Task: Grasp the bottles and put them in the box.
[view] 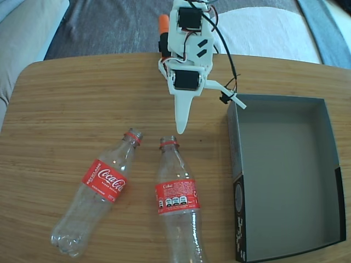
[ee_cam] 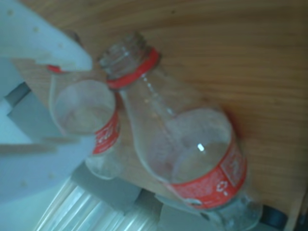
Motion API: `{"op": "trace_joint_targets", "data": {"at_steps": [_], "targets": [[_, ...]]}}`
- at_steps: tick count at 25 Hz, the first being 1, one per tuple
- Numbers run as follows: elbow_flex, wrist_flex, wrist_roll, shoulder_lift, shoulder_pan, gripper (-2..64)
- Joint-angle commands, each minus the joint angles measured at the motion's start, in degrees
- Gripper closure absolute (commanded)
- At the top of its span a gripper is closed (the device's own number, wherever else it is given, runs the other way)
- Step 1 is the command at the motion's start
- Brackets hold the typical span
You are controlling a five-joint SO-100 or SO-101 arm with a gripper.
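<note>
Two clear bottles with red labels and red neck rings lie uncapped on the wooden table, necks pointing toward the arm. In the fixed view one bottle lies slanted at the left and the other bottle lies just right of it, running off the bottom edge. The black box with a grey inside stands at the right, holding nothing. My white gripper hovers open beyond the bottle necks, one finger pointing down at them, nothing held. In the wrist view a big bottle fills the middle, a second bottle shows between my fingers.
The table's far edge curves just behind the arm, with grey and white cushions beyond it. A black cable hangs along the arm toward the box's near corner. Bare wood lies left of the gripper.
</note>
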Motion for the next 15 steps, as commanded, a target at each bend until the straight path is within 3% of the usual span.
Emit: {"op": "trace_joint_targets", "data": {"at_steps": [1, 15], "targets": [[-0.5, -0.7, -0.3, 0.5, -1.1, 49.4], [-5.0, 0.8, -0.3, -0.3, -6.3, 49.0]]}}
